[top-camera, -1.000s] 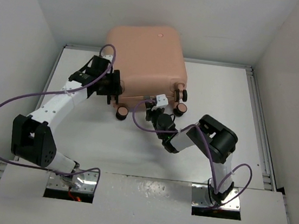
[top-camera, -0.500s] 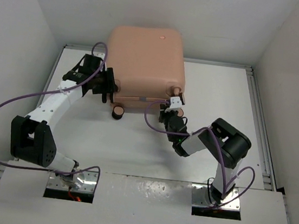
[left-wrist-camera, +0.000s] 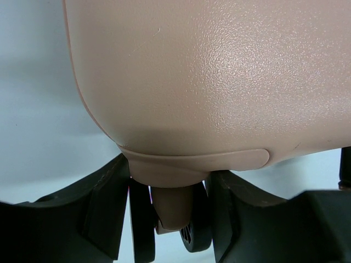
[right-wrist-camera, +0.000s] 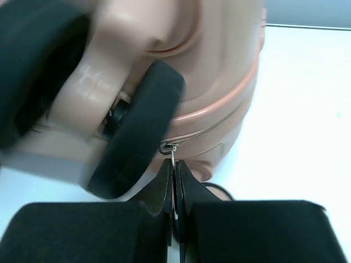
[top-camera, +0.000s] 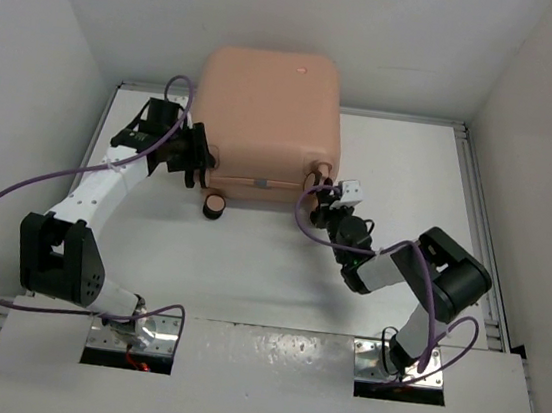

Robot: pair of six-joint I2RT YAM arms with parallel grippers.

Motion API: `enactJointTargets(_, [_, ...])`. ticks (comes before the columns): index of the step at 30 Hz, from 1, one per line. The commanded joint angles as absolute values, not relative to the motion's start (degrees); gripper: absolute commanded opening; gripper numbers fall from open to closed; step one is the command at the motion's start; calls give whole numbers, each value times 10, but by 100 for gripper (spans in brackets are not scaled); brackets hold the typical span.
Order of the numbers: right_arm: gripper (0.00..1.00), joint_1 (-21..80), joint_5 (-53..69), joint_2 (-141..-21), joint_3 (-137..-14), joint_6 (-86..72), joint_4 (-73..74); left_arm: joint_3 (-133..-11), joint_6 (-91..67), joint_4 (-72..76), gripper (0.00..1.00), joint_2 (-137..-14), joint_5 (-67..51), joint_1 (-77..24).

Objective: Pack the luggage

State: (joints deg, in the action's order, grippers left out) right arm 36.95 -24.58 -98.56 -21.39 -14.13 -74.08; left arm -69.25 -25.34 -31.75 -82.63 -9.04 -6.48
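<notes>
The salmon-pink hard-shell luggage (top-camera: 267, 115) lies closed at the back middle of the table, wheels toward me. My left gripper (top-camera: 199, 159) is at its near left corner; in the left wrist view its fingers (left-wrist-camera: 104, 208) straddle the pink wheel mount (left-wrist-camera: 173, 205) of the luggage (left-wrist-camera: 219, 76), touching or nearly so. My right gripper (top-camera: 329, 205) is at the near right corner, shut on the thin metal zipper pull (right-wrist-camera: 173, 164) that hangs from the zip line of the luggage (right-wrist-camera: 219, 66), beside a black wheel (right-wrist-camera: 137, 131).
Another wheel (top-camera: 215, 205) sticks out at the luggage's near left. White walls enclose the table on the left, back and right. A purple cable (top-camera: 15, 195) loops along each arm.
The luggage has turned and slid so its near edge is now square to me. My right gripper has moved right along the near edge with the zipper pull. My left gripper shifted slightly left.
</notes>
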Motion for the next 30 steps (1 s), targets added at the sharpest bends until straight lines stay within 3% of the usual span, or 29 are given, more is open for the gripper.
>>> enactJointTargets(1, [0,318,-327,-962,-200,-152,-851,-671,-245,-338,7,-854,31,-22])
enactJointTargets(21, [0,188,-245,-983,-222,-116,-857,-648,-181,-338,2,-860,115,47])
enactJointTargets(30, [0,117,-115,-1030,-267,-132,-856,-660,-84,-273,2,-871,151,54])
